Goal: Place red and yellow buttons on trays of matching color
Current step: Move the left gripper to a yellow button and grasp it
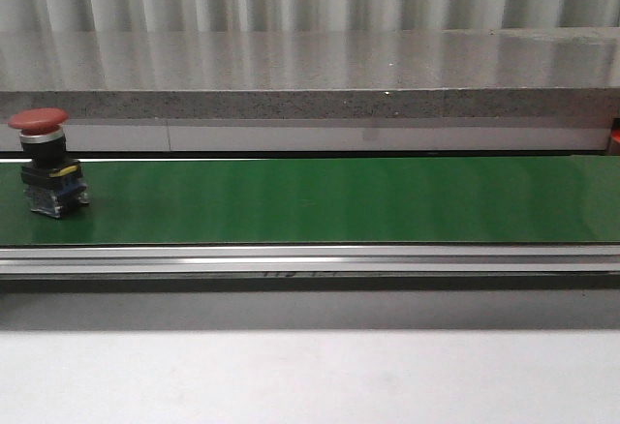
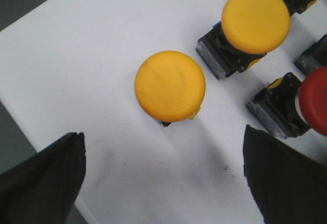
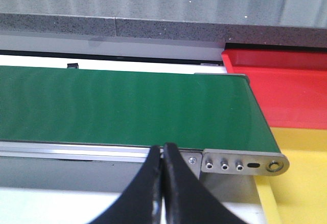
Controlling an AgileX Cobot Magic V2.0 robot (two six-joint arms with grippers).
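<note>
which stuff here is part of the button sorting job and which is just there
For the job:
red button on the belt
yellow buttons
second red button
red tray
yellow tray
left claw
right claw

Just there:
green belt
stone ledge
white table

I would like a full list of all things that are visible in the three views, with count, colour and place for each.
Conveyor belt: one, green, across the front view; its end shows in the right wrist view.
Red button: one, red cap on black base, upright at the belt's far left.
Yellow buttons: at least two, on the white surface under the left claw.
Second red button: one, partly cut off, beside the yellow ones.
Red tray: one, past the belt's end.
Yellow tray: one, next to the red tray.
Stone ledge: one, grey, behind the belt.
Left claw: black, open.
Right claw: black, shut, empty.
</note>
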